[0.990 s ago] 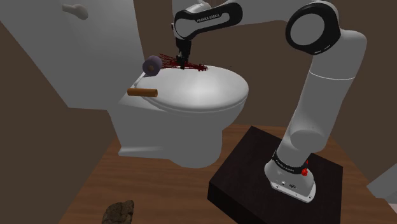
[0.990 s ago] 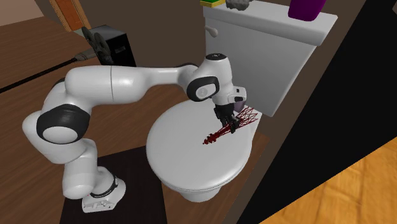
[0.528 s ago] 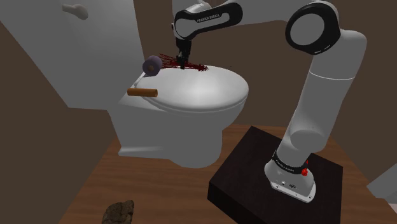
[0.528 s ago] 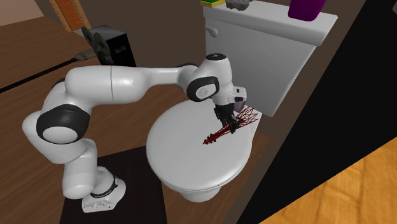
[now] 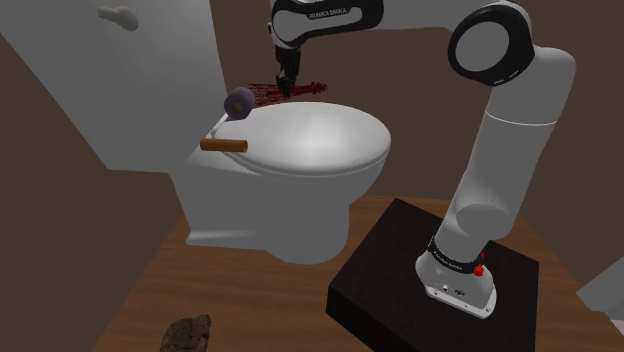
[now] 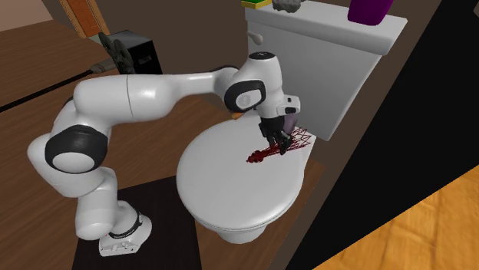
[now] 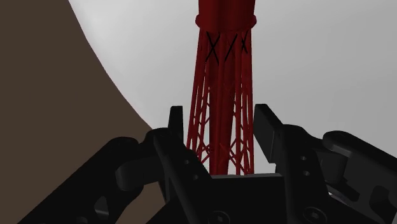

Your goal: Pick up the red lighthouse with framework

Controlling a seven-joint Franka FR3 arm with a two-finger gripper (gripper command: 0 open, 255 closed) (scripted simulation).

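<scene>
Gripper [image 7: 221,126] pinching the red lighthouse [image 7: 224,38] by its lattice framework, with the tower jutting ahead of it close over the white toilet lid [image 5: 320,150], looked best served by a slow, straight lift under steady squeeze, since the long tower could pivot or slip.

Dim, even light; soft glare on lid [image 5: 312,142]
</scene>
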